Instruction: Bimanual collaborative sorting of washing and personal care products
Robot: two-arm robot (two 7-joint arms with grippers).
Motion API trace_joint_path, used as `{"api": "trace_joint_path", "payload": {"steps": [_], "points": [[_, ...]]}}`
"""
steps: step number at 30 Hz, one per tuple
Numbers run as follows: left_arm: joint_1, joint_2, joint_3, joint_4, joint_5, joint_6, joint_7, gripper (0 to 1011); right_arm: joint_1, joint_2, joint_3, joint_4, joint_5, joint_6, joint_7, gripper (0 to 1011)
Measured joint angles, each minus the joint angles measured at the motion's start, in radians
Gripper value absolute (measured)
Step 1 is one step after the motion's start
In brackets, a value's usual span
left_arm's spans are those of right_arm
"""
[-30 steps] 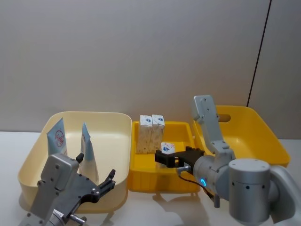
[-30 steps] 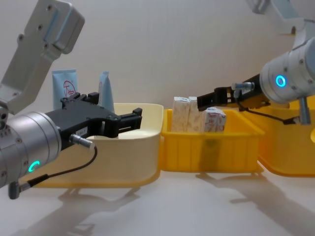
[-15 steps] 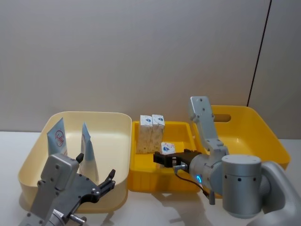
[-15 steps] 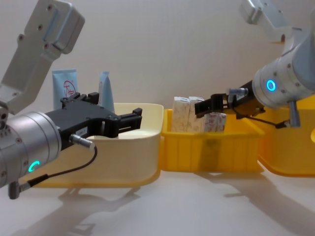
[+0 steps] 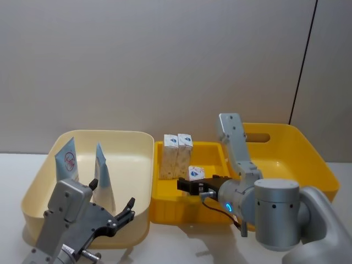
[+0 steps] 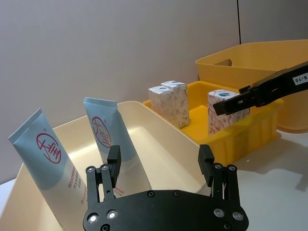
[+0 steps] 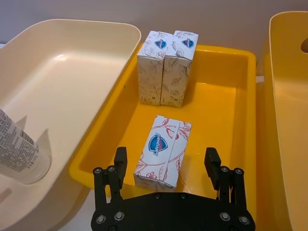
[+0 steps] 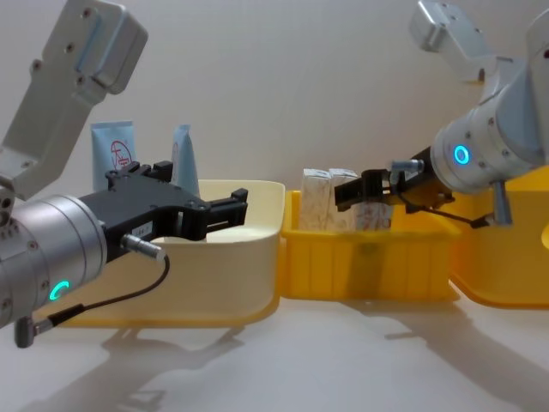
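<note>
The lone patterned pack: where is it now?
Head view, centre: lone pack in the small yellow bin, nearer than the paired packs, at the right gripper.

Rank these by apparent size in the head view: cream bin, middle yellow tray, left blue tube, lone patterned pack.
Largest to smallest:
1. cream bin
2. middle yellow tray
3. left blue tube
4. lone patterned pack

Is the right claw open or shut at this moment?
Open. The right claw has its two fingers wide apart, with the lone pack between them in the small yellow bin.
</note>
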Motion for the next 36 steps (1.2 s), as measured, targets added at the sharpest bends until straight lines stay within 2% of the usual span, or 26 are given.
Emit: {"api": "trace_joint_path", "payload": {"steps": [7,10,14,27,36], "points": [[0.0,0.0,0.0,0.0,0.0,0.0,0.0,1000,0.006,-0.003,0.001,0.015,-0.002,-0.012,0.01,1001],[0.0,0.0,0.0,0.0,0.0,0.0,0.0,1000,0.008,-0.004,0.002,0.02,-0.003,-0.015,0.014,952],[0.0,0.0,0.0,0.0,0.0,0.0,0.0,1000,0.009,-0.005,0.002,0.024,-0.003,-0.018,0.017,866],[0.0,0.0,0.0,0.0,0.0,0.0,0.0,1000,0.012,-0.006,0.003,0.031,-0.005,-0.024,0.023,454],[0.0,0.0,0.0,0.0,0.0,0.0,0.0,1000,0.013,-0.007,0.003,0.033,-0.005,-0.025,0.024,443]]}}
